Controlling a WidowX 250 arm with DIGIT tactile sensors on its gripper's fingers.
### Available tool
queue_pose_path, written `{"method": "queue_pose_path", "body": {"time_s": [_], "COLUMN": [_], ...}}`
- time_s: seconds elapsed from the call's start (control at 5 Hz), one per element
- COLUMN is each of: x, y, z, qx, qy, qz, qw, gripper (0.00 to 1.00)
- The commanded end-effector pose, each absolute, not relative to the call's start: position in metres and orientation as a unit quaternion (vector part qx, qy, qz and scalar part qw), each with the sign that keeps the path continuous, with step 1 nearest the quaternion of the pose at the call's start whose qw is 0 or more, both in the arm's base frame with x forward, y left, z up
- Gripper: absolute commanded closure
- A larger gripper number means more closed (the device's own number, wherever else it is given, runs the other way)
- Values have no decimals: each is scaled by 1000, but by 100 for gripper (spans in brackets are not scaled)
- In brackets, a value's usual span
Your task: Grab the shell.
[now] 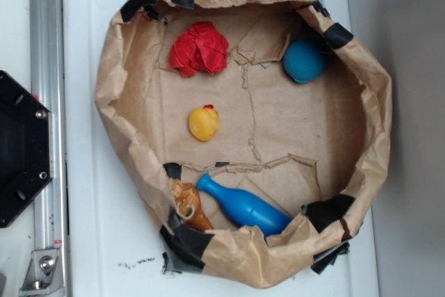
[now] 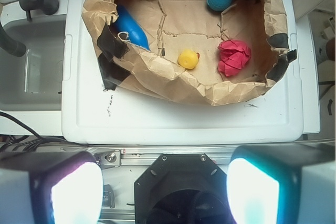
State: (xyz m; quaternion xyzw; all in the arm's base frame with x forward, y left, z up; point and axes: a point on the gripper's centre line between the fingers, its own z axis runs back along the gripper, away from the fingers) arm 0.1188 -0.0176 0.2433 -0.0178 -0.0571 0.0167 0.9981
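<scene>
One target, the shell (image 1: 186, 203), lies inside the paper nest (image 1: 375, 102), wedged in the corner against the wall with black tape (image 1: 184, 241) just outside it. Landmark for all that follows: the bottle (image 1: 245, 206).

Exterior view: the shell is touching or just beside the bottle's narrow neck, on the side away from the bottle's fat base. Its long axis runs roughly along the nest wall, the glossy orange-brown point toward the taped rim, the pale whorls toward the neck. The two long axes splay apart from where the neck meets the shell (a shallow V).

Other items sit well apart from the bottle: duck (image 1: 204, 122) beyond the neck toward the nest centre, red crumple (image 1: 199, 48) farther on, ball (image 1: 304, 60) at the far wall.

Wrist view: the gripper (image 2: 164, 187) shows only as two pale fingertip pads (image 2: 76, 192) at the lower edge, spread wide with nothing between them. It hangs outside the nest, over the mount, across the white board (image 2: 178, 119) from it. The bottle (image 2: 130, 27) is seen past the near wall, up and to the left; the shell itself is hidden here behind that wall and tape.

Judgement: the shell lies ahead and to the image left of the fingers. The approach must clear the paper wall, then descend in the corner beside the bottle neck, jaws closing across the shell's short width. Risk: pinching paper, or nudging the bottle.
</scene>
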Motion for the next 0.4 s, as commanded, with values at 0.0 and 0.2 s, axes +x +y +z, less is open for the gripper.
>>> {"method": "queue_pose_path", "body": {"time_s": [0.0, 0.2], "x": [119, 161], "y": [-18, 4], "z": [243, 203], "qx": [-18, 23], "qy": [-57, -47], "qz": [17, 63], "qw": [998, 997], "gripper": [0, 0]}}
